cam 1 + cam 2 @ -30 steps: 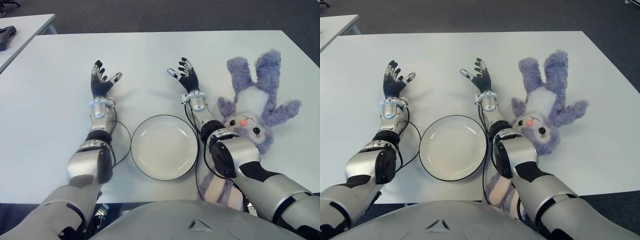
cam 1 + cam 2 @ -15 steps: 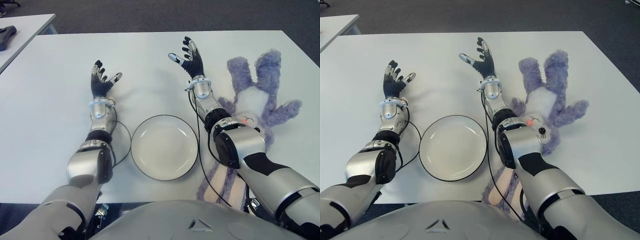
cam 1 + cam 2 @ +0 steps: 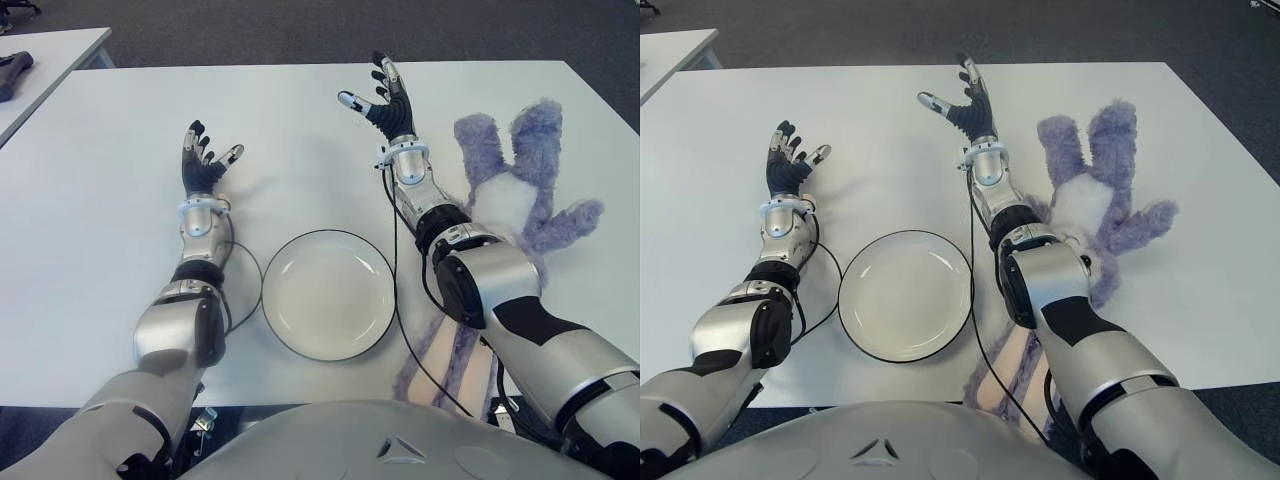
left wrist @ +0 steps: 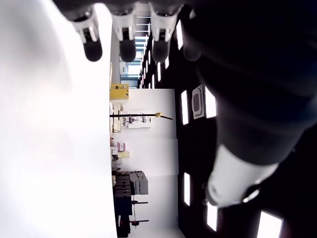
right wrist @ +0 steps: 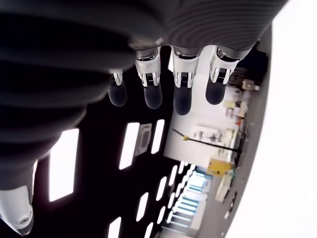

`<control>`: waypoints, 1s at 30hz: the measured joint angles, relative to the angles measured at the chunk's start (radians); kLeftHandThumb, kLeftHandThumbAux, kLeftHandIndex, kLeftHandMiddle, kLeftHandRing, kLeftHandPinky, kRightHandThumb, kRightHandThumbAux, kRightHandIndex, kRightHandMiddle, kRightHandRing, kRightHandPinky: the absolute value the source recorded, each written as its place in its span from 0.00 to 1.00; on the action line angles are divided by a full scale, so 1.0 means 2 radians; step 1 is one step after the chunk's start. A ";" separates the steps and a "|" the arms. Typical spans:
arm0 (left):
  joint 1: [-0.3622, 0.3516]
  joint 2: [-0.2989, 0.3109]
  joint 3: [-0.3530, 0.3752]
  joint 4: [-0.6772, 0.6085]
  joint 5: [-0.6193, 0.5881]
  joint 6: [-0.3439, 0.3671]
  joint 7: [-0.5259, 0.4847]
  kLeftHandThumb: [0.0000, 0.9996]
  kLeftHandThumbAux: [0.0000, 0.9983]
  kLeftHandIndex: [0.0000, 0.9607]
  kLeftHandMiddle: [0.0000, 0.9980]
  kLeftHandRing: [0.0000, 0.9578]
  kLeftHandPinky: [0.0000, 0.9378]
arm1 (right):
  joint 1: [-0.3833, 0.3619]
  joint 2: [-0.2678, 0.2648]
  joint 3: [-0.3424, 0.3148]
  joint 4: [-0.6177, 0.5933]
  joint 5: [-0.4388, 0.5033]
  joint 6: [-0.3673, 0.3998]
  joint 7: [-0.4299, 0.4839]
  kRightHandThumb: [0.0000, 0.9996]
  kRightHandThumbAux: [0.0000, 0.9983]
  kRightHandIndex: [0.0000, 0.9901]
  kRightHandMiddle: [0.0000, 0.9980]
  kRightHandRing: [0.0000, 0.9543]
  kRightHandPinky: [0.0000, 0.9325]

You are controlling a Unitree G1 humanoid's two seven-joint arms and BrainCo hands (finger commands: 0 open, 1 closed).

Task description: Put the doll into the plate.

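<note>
Mostly white table, grey carpet behind, doll rt.

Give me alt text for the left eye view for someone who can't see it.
A purple plush doll lies on a white table, right of an empty white plate. The right robot hand, open and holding nothing, is raised beyond the plate beside the doll, its forearm crossing the doll. The left robot hand, also open, shows left of the plate.

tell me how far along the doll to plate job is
Nothing is done yet: the plate is empty and the doll lies on the table to its right, partly under the right arm. The right hand is open above the table beyond the plate, holding nothing; the left hand is open too. Grasping and placing remain.
</note>
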 measured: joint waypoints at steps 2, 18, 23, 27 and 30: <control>0.000 0.000 0.000 0.000 0.000 0.000 0.000 0.00 0.83 0.01 0.01 0.01 0.04 | -0.002 -0.001 0.002 0.000 0.000 -0.001 0.000 0.00 0.60 0.01 0.06 0.07 0.06; 0.000 0.000 0.000 0.000 0.000 0.000 0.000 0.00 0.84 0.01 0.01 0.01 0.04 | -0.023 -0.007 -0.001 -0.005 0.009 -0.005 0.024 0.00 0.57 0.02 0.06 0.07 0.07; 0.000 0.000 0.000 0.000 0.000 0.000 0.000 0.00 0.84 0.01 0.01 0.01 0.04 | -0.034 -0.012 -0.004 -0.015 0.014 -0.005 0.039 0.00 0.57 0.02 0.06 0.06 0.05; 0.000 0.000 0.000 0.000 0.000 0.000 0.000 0.00 0.82 0.01 0.01 0.01 0.04 | -0.043 -0.019 -0.006 -0.023 0.016 -0.005 0.051 0.00 0.59 0.00 0.04 0.03 0.02; 0.000 -0.001 0.000 0.000 -0.001 0.000 0.000 0.00 0.81 0.01 0.01 0.00 0.03 | -0.047 -0.026 -0.006 -0.029 0.016 -0.005 0.063 0.00 0.59 0.00 0.03 0.02 0.02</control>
